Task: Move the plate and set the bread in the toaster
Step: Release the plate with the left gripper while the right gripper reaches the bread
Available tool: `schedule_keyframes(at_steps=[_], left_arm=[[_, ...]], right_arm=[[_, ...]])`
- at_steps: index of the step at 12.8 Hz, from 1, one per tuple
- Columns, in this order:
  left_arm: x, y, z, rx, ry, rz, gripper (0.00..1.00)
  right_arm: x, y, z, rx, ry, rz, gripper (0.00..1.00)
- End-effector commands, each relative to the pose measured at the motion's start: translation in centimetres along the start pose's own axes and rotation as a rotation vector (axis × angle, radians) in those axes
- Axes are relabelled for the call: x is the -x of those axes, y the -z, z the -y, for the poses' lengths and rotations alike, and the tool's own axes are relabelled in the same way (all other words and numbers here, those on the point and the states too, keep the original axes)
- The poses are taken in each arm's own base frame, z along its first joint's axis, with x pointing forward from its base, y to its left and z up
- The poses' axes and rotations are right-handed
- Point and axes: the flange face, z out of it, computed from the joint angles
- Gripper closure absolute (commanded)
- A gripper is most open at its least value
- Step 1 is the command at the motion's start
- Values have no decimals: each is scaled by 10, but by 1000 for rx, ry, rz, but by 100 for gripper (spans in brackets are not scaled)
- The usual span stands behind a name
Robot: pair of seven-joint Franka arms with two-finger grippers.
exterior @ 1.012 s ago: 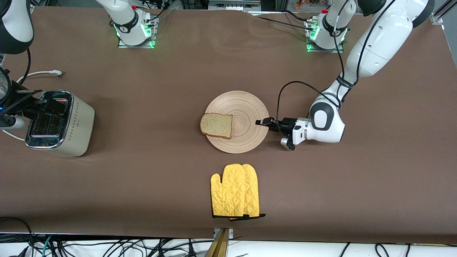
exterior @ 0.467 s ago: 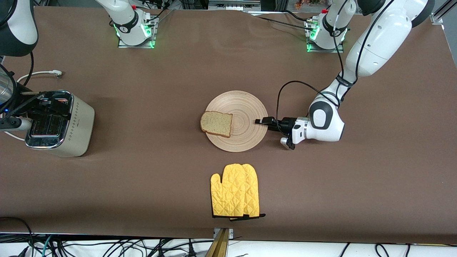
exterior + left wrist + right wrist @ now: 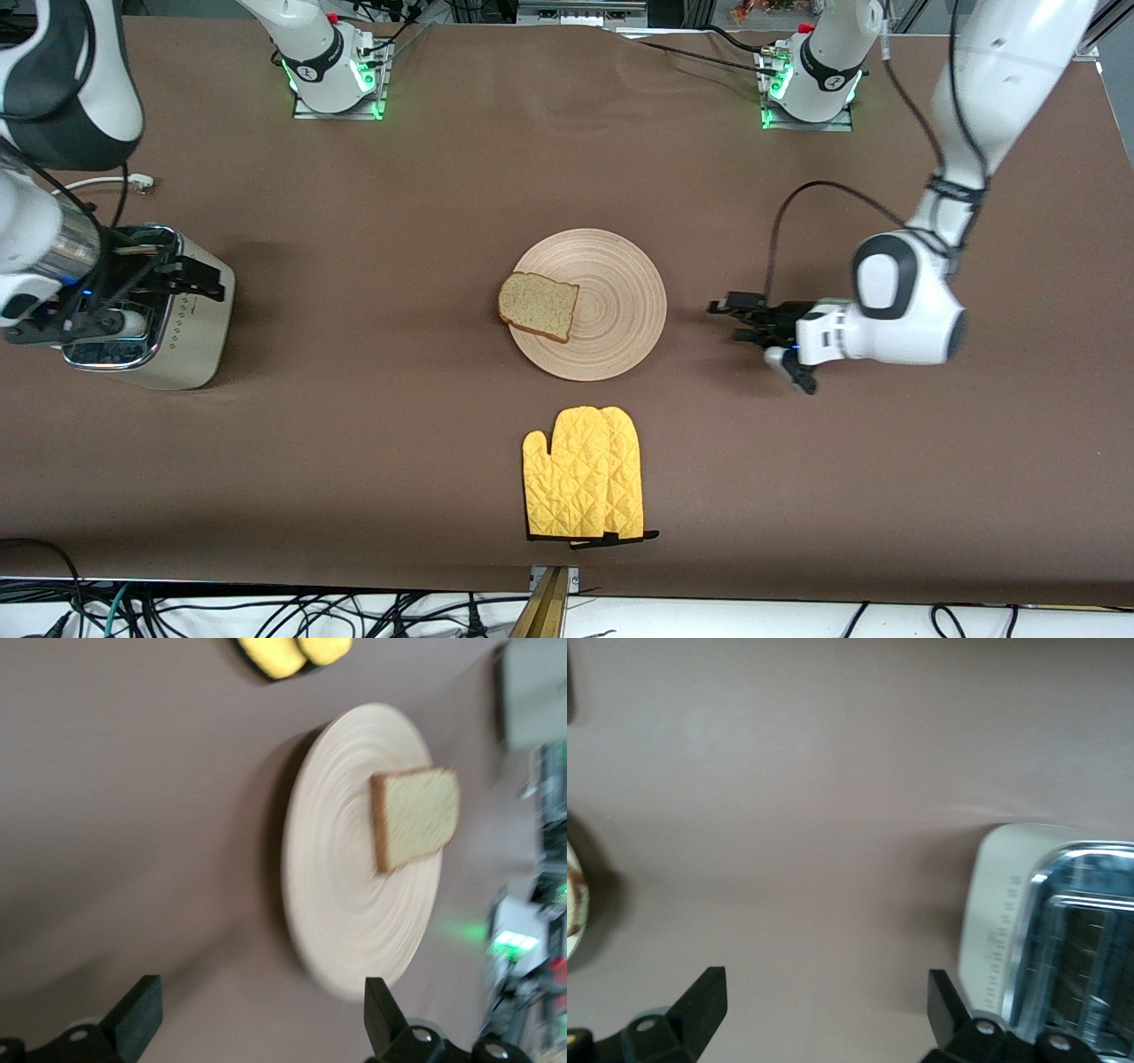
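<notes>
I see the plate flat on the table, between the two arms' ends, much nearer the left one. The bread lies on it, at the rim toward the right arm's end, with one corner overhanging the edge. In the left wrist view the plate and bread show the same way: slice flat, crust edge toward the plate's centre.

Left end effector: low over bare table beside the plate, toward the left arm's end, clear of the rim and touching nothing. Its fingers stand wide apart with nothing between them; through the gap I see only table and the plate's edge.

Right end effector: over the toaster, which stands at the right arm's end of the table. Fingers spread wide, nothing held. The right wrist view shows the toaster's chrome top and dotted cream side beside one finger, bare table under the rest.

A yellow mitt lies flat nearer the front camera than the plate, apart from it. The toaster's white cord runs on the table farther from the front camera than the toaster.

No bread in the toaster slots as far as I can see; the right arm covers part of them.
</notes>
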Motion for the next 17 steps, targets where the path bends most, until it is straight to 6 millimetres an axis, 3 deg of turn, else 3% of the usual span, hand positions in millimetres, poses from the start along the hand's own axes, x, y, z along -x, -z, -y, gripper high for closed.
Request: schedule_keyframes(at_steps=[1, 4, 6, 8, 10, 13, 17], left_arm=[[3, 93, -34, -227, -30, 105, 0], [19, 165, -100, -484, 21, 207, 0], [41, 203, -164, -600, 125, 193, 0], [53, 217, -229, -734, 274, 67, 0], [66, 239, -242, -756, 323, -4, 0], [84, 250, -235, -763, 358, -43, 0], [75, 257, -232, -771, 341, -58, 0]], right_arm=[[-2, -22, 28, -28, 20, 64, 0], [-13, -64, 45, -255, -34, 102, 0], [-19, -94, 64, -309, -50, 96, 0], [-16, -136, 87, -401, -98, 78, 0], [-11, -172, 115, -457, -126, 72, 0], [-8, -213, 155, -574, -122, 74, 0], [5, -271, 208, -590, -113, 70, 0]])
